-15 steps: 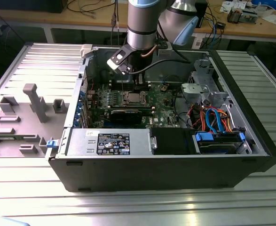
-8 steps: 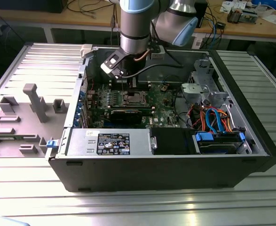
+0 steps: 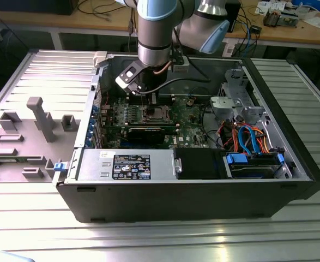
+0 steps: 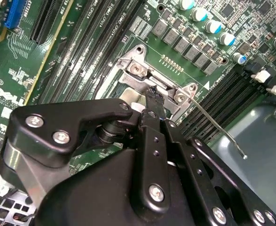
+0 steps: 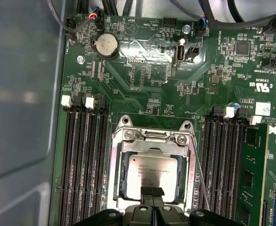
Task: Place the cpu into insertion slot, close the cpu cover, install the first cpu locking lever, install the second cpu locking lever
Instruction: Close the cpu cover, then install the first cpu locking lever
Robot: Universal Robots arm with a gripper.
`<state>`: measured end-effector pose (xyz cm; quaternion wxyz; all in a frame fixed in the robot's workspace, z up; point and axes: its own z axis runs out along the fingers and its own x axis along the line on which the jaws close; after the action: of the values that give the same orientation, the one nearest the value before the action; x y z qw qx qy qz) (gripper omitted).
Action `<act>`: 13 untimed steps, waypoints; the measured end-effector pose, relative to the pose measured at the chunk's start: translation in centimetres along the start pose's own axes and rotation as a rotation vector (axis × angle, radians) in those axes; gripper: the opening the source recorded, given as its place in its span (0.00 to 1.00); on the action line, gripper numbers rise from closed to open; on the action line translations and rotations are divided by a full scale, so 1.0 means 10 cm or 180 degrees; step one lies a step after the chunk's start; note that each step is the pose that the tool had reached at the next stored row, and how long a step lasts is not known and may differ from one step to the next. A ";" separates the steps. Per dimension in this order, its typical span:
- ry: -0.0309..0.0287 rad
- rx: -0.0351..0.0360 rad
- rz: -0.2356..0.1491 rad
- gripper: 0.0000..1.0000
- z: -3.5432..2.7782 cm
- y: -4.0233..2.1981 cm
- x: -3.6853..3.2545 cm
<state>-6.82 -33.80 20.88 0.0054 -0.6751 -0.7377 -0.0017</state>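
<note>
Starting with the exterior view, the arm reaches down into the open computer case (image 3: 176,199). The gripper (image 3: 150,101) hangs directly over the insertion slot (image 3: 151,113) in the green board. The socket is too small here to judge any further.

In the first wrist view, the cpu (image 5: 154,169) lies flat inside the insertion slot (image 5: 114,162). Its grey top shows through the cut-out of the cpu cover (image 5: 149,147), which appears to lie flat around it, so the first two steps look done. A thin locking lever (image 5: 199,174) runs along one side of the socket, between it and a bank of memory slots (image 5: 224,160). It seems to stand off the frame rather than sit latched. I cannot make out the other lever. The gripper (image 5: 152,193) has its two fingers pressed together with nothing between them. Their joined tip is at the cover's edge, touching it or just above; I cannot tell which.

In the second wrist view, the closed tip of the gripper (image 4: 154,96) meets the silver end of the cpu cover (image 4: 142,70) near its screws. The locking lever (image 4: 217,129) juts away from the socket at an angle, its end free. By my reading, both lever steps remain.
</note>
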 end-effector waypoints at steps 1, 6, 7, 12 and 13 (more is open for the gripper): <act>0.0000 0.0000 0.0000 0.11 0.000 0.000 0.000; 0.0000 0.0000 0.0001 0.11 0.001 0.102 -0.008; 0.0000 0.0000 0.0000 0.11 0.001 0.116 -0.008; 0.0000 0.0000 0.0000 0.11 0.001 0.128 -0.009; 0.0000 0.0000 0.0000 0.11 0.000 0.128 -0.009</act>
<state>-5.54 -33.77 20.87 0.0055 -0.6752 -0.7376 -0.0017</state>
